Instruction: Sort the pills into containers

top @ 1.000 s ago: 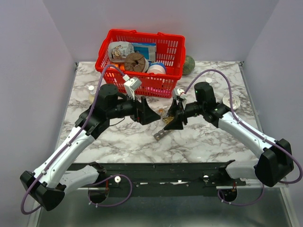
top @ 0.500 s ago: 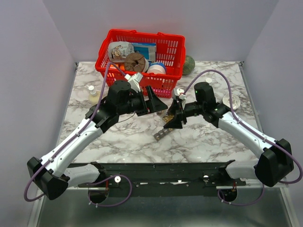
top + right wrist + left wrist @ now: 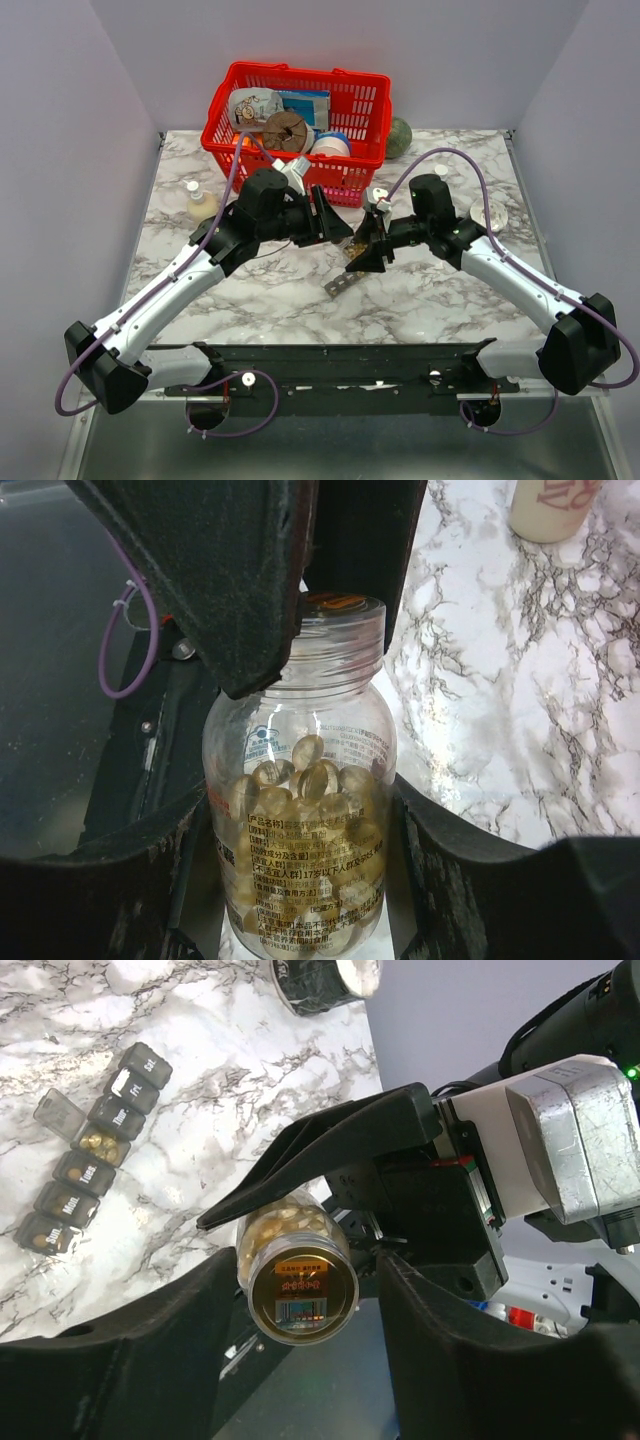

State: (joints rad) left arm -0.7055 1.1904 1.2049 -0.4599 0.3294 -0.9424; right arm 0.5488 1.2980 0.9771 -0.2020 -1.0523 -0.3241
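While your right gripper (image 3: 300,805) pinches the clear pill bottle (image 3: 345,730) of golden capsules (image 3: 310,780) up off the tabletop (image 3: 420,300), your left gripper (image 3: 305,1265) straddles that bottle's cap (image 3: 303,1298); can't tell if it's pressing on it. The grey containers strip (image 3: 342,284) lies flat just on the near side of the bottle, one lid (image 3: 58,1112) flipped open, capsules inside.

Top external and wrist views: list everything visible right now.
pill bottle: one, clear, amber capsules, between both grippers
pill organiser: one, dark grey, table centre
basket: one, red, table back, packed with goods
round object: one, green, right of basket
small bottle: one, yellowish, table left
jar: one, dark, pale top, table right
table: one, white-grey marble
left gripper: one, black, open around bottle's top
right gripper: one, black, shut on pill bottle
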